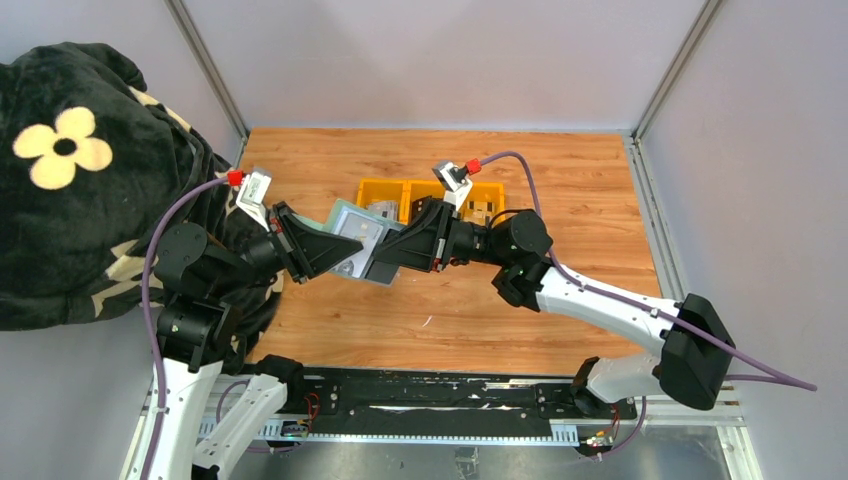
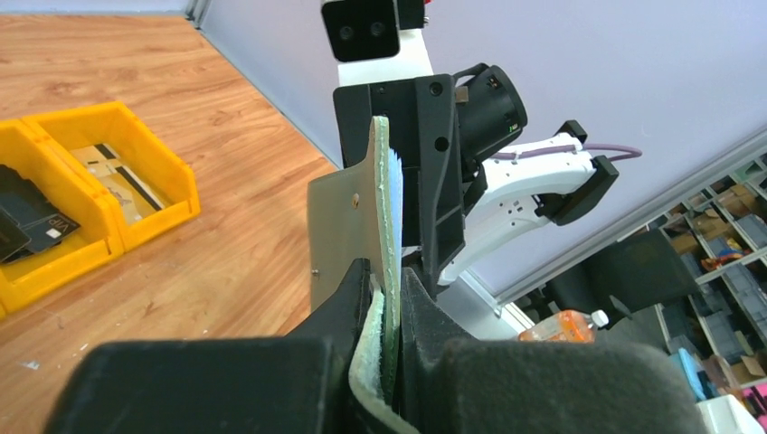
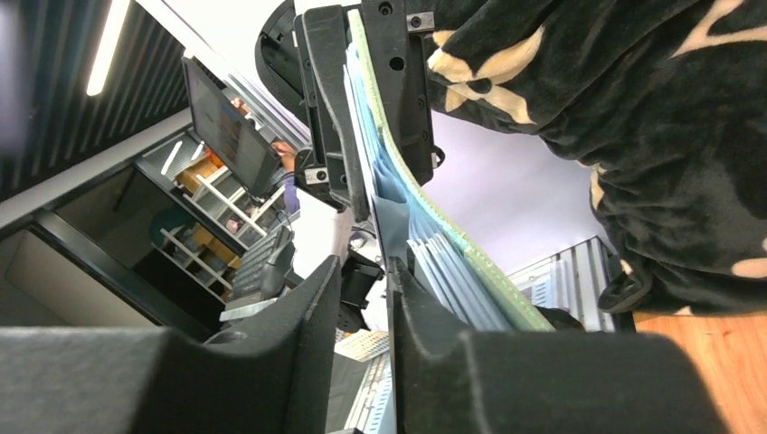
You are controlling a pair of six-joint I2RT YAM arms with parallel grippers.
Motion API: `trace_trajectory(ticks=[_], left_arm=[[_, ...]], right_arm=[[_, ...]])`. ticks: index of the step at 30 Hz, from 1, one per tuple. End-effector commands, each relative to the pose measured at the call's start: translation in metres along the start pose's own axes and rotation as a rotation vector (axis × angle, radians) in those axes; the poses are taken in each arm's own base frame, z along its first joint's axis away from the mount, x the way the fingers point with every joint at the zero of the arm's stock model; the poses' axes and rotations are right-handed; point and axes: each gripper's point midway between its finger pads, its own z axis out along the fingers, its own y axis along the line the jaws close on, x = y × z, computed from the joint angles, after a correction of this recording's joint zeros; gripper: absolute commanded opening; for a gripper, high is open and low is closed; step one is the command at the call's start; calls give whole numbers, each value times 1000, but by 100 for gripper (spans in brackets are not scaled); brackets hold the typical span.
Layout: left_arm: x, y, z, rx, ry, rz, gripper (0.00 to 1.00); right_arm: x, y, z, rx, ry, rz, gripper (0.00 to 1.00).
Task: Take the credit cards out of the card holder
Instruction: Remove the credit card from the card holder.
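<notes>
Two grippers on the card holder (image 1: pixel 360 240), held open above the table (image 1: pixel 450 320): left gripper (image 2: pixel 384 280) clamped on its green edge, right gripper (image 3: pixel 362 271) with jaws apart around an inner leaf. Could tug a pocket, not a card, or lose hold. Yellow tray (image 2: pixel 172 172): black card (image 2: pixel 27 217), beige card (image 2: pixel 113 176), adjoining compartments. Holder's contents hidden.

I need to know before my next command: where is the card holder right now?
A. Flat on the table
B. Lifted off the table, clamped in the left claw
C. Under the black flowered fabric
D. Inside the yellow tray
B: the card holder hangs above the wooden table, pinched in the left claw, with the right claw at its opposite edge and the yellow tray behind it.
</notes>
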Motion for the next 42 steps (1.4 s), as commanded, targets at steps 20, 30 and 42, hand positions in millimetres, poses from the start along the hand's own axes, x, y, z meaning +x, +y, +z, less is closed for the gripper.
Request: trace_trajectory(ticks=[20,30,42], left_arm=[[-8,-6,0,6,-32,-4,8],[-3,-2,4,17,-10,-59,49],[-8,-13,1,52,-33,-59,46]], right_arm=[[-6,42,20,-247,-29,22,37],[-10,44,34,-311,-60,51,37],[-22,3,37,-154,-199,169,34]])
